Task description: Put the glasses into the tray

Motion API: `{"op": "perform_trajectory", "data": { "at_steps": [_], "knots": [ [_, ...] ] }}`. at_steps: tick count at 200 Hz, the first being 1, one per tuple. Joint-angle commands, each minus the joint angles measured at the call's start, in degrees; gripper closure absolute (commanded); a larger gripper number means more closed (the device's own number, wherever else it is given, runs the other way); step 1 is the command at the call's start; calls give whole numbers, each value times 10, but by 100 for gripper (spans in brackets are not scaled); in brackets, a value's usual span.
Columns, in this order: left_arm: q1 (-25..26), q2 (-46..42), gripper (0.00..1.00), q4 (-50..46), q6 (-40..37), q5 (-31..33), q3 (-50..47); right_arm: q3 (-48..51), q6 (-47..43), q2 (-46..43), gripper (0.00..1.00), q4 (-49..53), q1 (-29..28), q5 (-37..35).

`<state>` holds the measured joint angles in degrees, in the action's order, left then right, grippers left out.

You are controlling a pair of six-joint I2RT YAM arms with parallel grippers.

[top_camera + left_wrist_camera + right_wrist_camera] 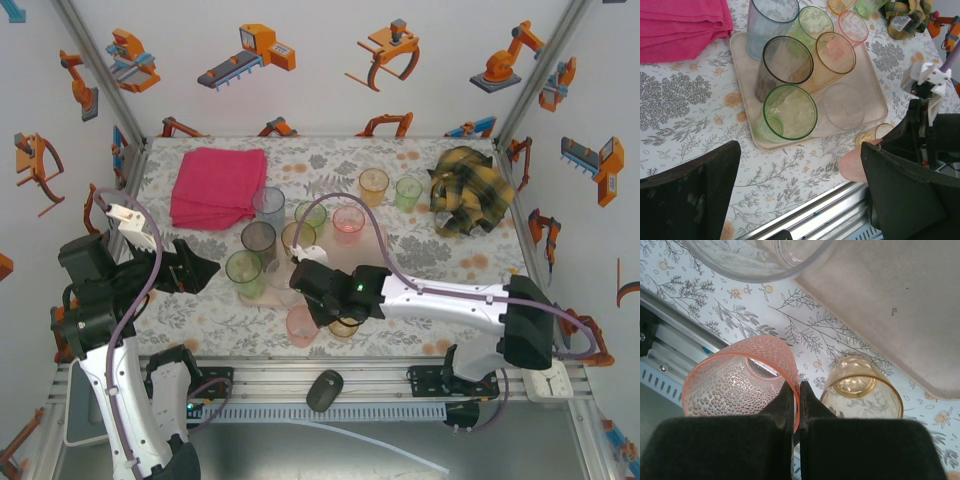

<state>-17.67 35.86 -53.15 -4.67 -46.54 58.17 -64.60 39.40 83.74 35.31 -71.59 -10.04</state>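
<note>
Right wrist: jaws pinch rim of dimpled pink tumbler (730,385)

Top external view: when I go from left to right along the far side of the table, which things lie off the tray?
First the magenta cloth → orange tumbler → green tumbler → yellow plaid cloth.
</note>
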Motion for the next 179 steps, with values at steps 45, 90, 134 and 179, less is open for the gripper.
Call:
{"op": "perform_trajectory", "data": {
  "at_steps": [45,90,134,179],
  "knots": [
    [-3,0,3,4,7,-17,22,-73,-46,-81,98,86,59,2],
    [-4,-3,3,3,7,-16,22,-124,-96,-104,97,184,135,-14],
    [-3,2,3,3,8,-17,23,-119,-124,-106,96,177,210,-19],
    [-4,2,3,3,8,-17,23,-104,-144,-65,96,122,254,-34]
  ]
}}
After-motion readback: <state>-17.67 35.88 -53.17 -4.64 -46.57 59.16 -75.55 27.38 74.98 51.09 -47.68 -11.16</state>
